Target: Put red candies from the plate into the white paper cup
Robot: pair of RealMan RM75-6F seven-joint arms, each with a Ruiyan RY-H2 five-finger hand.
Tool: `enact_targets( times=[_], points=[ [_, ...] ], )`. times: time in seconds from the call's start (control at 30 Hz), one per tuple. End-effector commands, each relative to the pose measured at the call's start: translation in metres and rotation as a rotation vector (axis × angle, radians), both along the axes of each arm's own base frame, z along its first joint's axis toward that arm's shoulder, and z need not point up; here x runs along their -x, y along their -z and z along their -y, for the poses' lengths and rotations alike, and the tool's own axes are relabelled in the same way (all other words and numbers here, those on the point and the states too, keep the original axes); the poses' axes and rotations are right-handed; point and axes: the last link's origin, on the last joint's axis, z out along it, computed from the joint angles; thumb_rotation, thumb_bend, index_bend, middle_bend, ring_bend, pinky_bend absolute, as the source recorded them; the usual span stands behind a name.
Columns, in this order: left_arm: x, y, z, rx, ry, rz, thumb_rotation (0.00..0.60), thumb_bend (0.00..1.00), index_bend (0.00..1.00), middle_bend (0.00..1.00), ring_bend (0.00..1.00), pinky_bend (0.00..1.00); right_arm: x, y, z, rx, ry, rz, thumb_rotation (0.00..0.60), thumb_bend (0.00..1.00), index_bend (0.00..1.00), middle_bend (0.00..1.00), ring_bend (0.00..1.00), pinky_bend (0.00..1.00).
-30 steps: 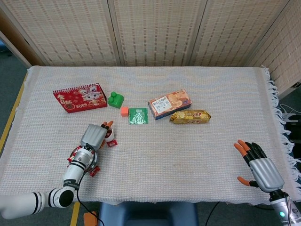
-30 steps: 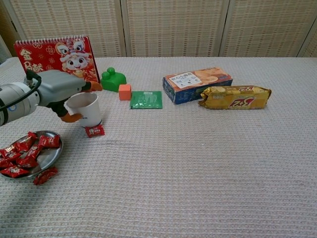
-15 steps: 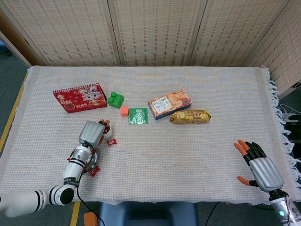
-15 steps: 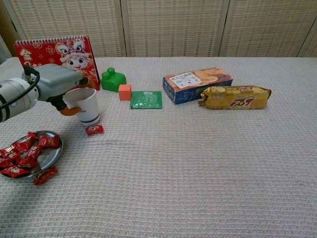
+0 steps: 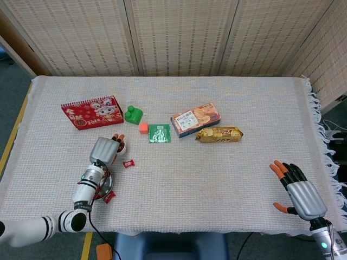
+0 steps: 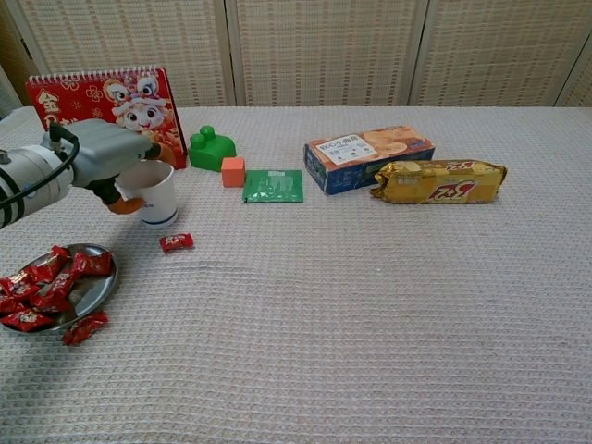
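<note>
While the white paper cup (image 6: pixel 157 191) stands upright near the red calendar (image 6: pixel 102 100), the left hand (image 6: pixel 104 157) holds it, fingers wrapped around its wall. One loose candy (image 6: pixel 176 242) lies on the cloth just beside the cup, at about 5 o'clock from it, its long axis running left to right. The plate (image 6: pixel 92 292) with the other red candies (image 6: pixel 42 282) sits at 7 o'clock from the cup, near the table edge. I judge the left hand is much nearer to both. The right hand (image 5: pixel 300 192) rests well apart at the far right, fingers spread, holding nothing.
</note>
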Motion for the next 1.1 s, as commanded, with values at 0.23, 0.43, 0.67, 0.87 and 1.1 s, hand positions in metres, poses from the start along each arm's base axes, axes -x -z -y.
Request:
enact_targets(
  times=[0.23, 0.43, 0.67, 0.87, 1.1],
  points=[
    [-0.006, -0.004, 0.008, 0.014, 0.024, 0.016, 0.600, 0.41, 0.03, 0.06, 0.81, 1.00, -0.001, -0.001, -0.001, 0.001, -0.002, 0.002, 0.600, 0.06, 0.00, 0.00, 0.00, 0.06],
    [-0.014, -0.011, 0.021, 0.007, 0.068, 0.063, 0.600, 0.40, 0.04, 0.07, 0.81, 1.00, -0.001, -0.003, -0.003, 0.006, -0.003, 0.007, 0.600, 0.06, 0.00, 0.00, 0.00, 0.06],
    [-0.013, -0.005, 0.080, 0.061, 0.242, 0.162, 0.600, 0.40, 0.21, 0.31, 0.81, 1.00, -0.001, -0.002, -0.003, -0.001, -0.009, 0.009, 0.600, 0.06, 0.00, 0.00, 0.00, 0.06],
    [-0.006, 0.021, 0.099, 0.107, 0.289, 0.117, 0.600, 0.40, 0.26, 0.34, 0.82, 1.00, -0.002, -0.003, -0.005, -0.004, -0.016, 0.014, 0.600, 0.06, 0.00, 0.00, 0.00, 0.06],
    [0.008, 0.042, 0.085, 0.089, 0.233, 0.053, 0.600, 0.41, 0.24, 0.29, 0.83, 1.00, -0.001, -0.006, -0.007, 0.001, -0.017, 0.019, 0.600, 0.06, 0.00, 0.00, 0.00, 0.06]
  ],
)
